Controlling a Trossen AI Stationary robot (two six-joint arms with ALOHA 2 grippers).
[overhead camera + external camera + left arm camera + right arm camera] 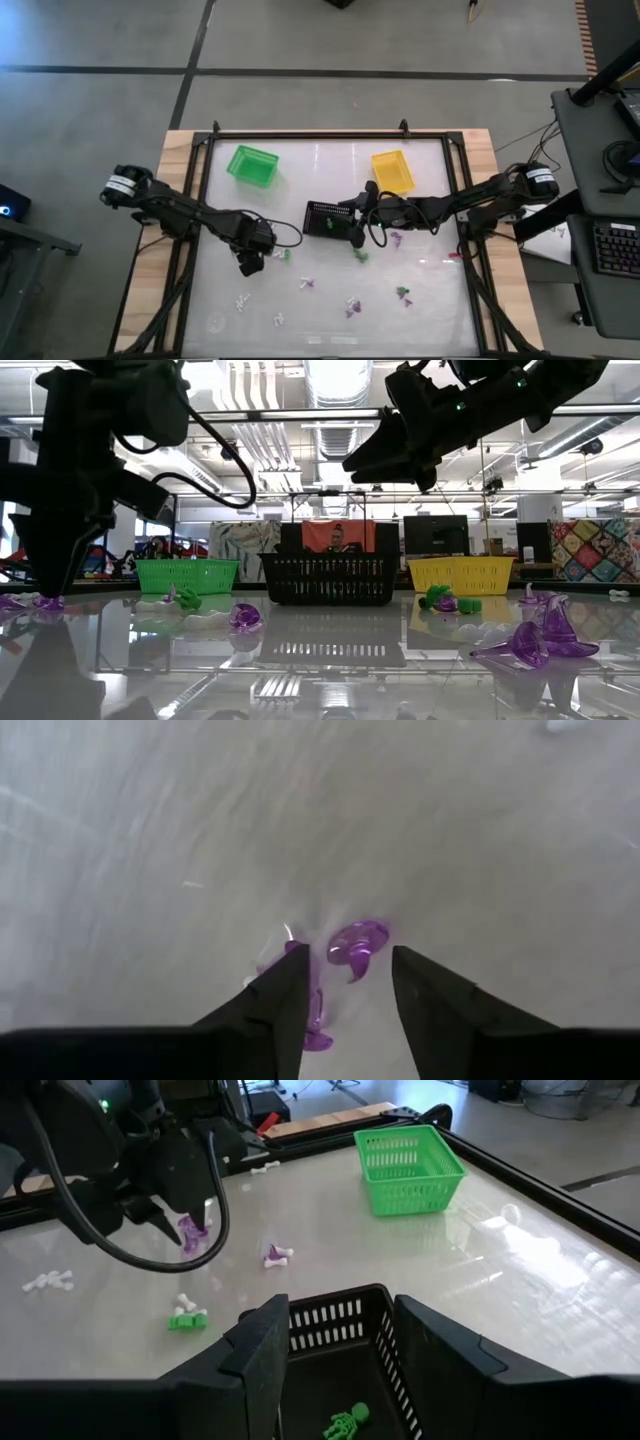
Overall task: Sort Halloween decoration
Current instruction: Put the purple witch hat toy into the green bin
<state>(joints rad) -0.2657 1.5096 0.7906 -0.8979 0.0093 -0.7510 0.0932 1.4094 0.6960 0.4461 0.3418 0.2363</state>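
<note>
The Halloween decoration is small green, purple and white trinkets scattered over the glossy table, among them a purple one (308, 285) and a white one (241, 300). My left gripper (250, 264) points down, open, low over a purple trinket (356, 944). The trinket lies on the table between the fingertips, and I cannot tell whether a finger touches it. The right wrist view shows this same trinket (190, 1232) under my left gripper (178, 1220). My right gripper (340, 1330) hovers open and empty over the black basket (328, 217), where a green trinket (345, 1425) lies.
A green basket (253, 165) stands at the far left and a yellow basket (392, 170) at the far right. More trinkets (397, 238) lie near my right gripper and toward the near edge (352, 305). A dark frame (330, 135) borders the table.
</note>
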